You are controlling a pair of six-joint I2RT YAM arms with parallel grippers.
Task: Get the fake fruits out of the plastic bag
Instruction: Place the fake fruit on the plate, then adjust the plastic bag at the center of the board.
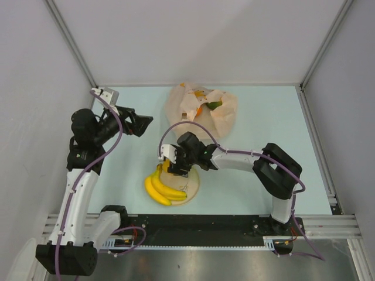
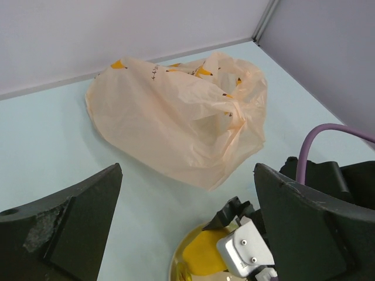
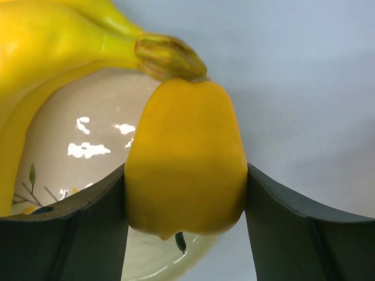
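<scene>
Yellow pepper-shaped piece (image 3: 186,158): clamped between the fingers of the right pincer (image 3: 186,202), held over the rim of the plate (image 3: 82,134), just beside the stem of the banana bunch (image 3: 53,47). Contact with the plate cannot be told.
Banana bunch: lying on the plate.
Plastic bag (image 1: 202,111): on the bench (image 1: 263,117) beyond the plate. An orange ball (image 1: 200,109) and a green piece (image 1: 215,105) show at its mouth.
Left pincer (image 1: 145,126): fingers apart, empty, left of the plate, facing the bag.
Step, as judged: setting the pepper down.
Next move calls for lowering it beside the bananas, parting the fingers, then reaching into the bag.
</scene>
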